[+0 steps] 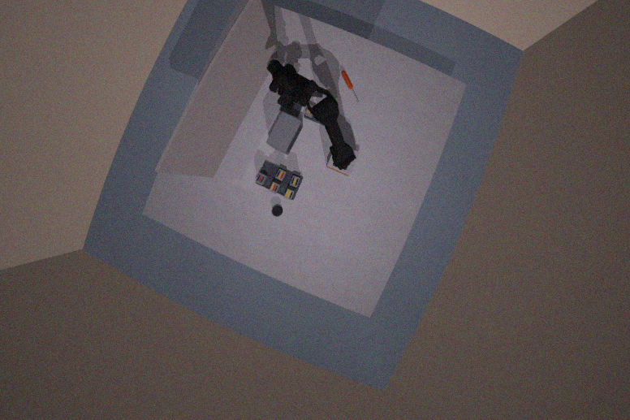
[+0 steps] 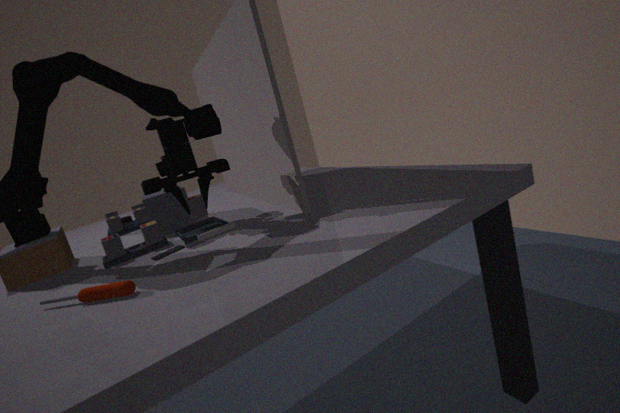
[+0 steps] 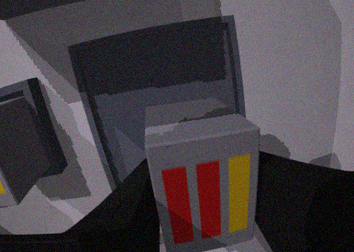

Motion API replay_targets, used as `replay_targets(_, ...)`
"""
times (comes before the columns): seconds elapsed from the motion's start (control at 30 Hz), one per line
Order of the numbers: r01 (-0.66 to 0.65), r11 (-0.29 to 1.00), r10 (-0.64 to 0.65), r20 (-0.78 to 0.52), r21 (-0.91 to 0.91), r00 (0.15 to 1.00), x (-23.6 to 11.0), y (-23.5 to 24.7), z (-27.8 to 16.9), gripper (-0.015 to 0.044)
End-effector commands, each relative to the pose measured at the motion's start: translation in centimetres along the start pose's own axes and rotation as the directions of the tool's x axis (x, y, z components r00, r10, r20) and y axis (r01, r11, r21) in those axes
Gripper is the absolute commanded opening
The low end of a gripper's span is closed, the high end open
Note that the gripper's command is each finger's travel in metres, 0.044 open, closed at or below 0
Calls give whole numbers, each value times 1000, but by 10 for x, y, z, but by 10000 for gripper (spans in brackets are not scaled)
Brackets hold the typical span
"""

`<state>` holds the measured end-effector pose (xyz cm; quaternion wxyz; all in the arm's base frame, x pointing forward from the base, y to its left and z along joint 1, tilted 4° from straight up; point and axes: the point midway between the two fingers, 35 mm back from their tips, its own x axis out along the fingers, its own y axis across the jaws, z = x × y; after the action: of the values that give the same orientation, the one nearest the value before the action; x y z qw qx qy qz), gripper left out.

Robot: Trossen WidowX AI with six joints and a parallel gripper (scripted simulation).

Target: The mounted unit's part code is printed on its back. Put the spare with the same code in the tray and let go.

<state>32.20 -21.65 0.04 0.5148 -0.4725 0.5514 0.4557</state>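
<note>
Above the dark tray (image 3: 159,64) we see our pincer (image 3: 204,229) clamped on a grey spare (image 3: 204,186) striped red, red, yellow

The pincer (image 2: 192,192) hangs over the surface (image 2: 280,273), closed on a spare (image 3: 204,189) held between its fingers. Directly beneath and just beyond the pincer in the wrist view lies the tray (image 3: 160,85). The mounted unit (image 1: 285,131) stands beside the pincer; the rack of spares (image 1: 278,179) lies past it. A screwdriver (image 2: 105,291) rests well apart. An upright panel (image 2: 240,113) stands behind the pincer.
</note>
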Motion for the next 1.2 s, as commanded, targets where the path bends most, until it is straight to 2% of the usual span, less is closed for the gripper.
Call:
replay_targets(0.0,-1,1000,1,-5,-4,1000,5,1,0,0)
replay_targets(0.7,-2,1000,2,-5,-4,1000,24,5,1,0)
replay_targets(1.17,-1,1000,1,0,0,1000,21,4,2,368)
